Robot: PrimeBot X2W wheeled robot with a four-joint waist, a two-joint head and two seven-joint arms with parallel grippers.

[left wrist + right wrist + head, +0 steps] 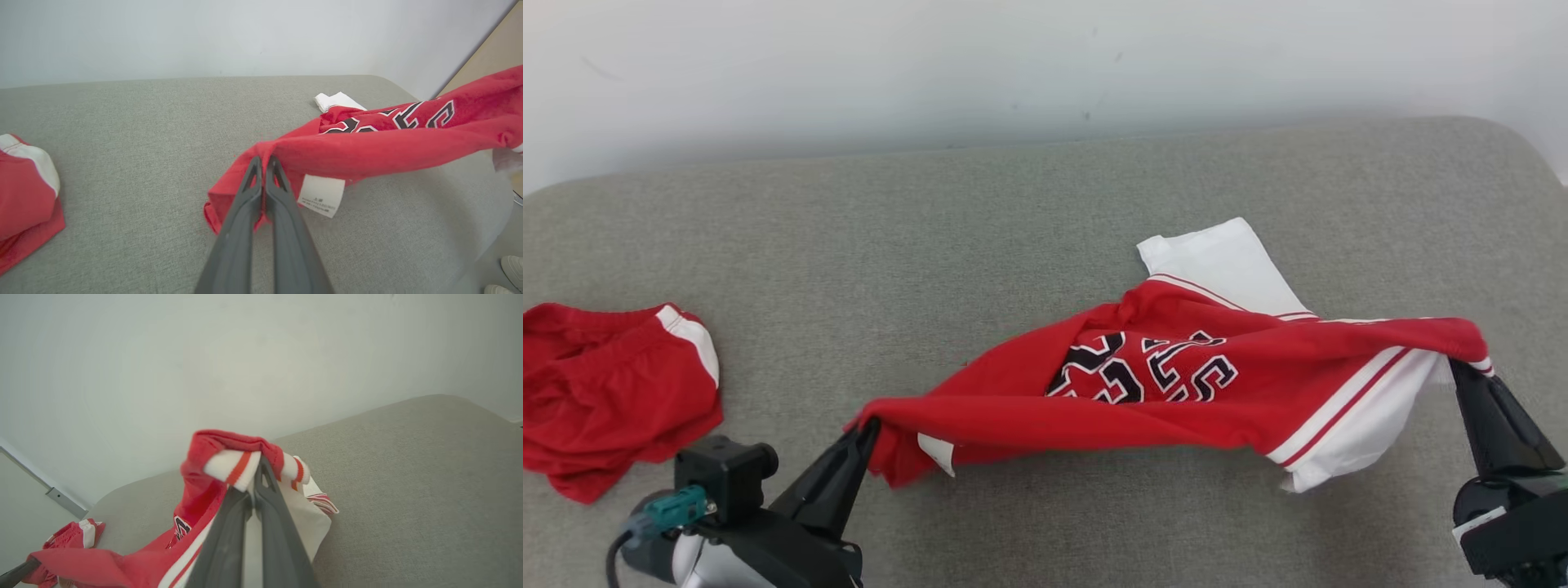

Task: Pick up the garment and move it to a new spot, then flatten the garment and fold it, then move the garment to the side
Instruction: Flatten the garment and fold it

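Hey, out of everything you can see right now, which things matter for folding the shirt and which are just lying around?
In the job:
- red and white shirt, stretched between the two grippers
- left gripper and right gripper, both shut on it
- grey cushion under it

Just lying about:
- red shorts, at the cushion's left end
- a person's shoes, on the floor

Red shorts (613, 392) with a white side stripe lie crumpled on the grey cushion (1013, 212), well apart from the left claw (872, 425) on its outer side. A pale wall (931, 65) rises beyond the claw, behind the cushion's far edge. Pale shoes (511, 267) show off the cushion, to the claw's right.
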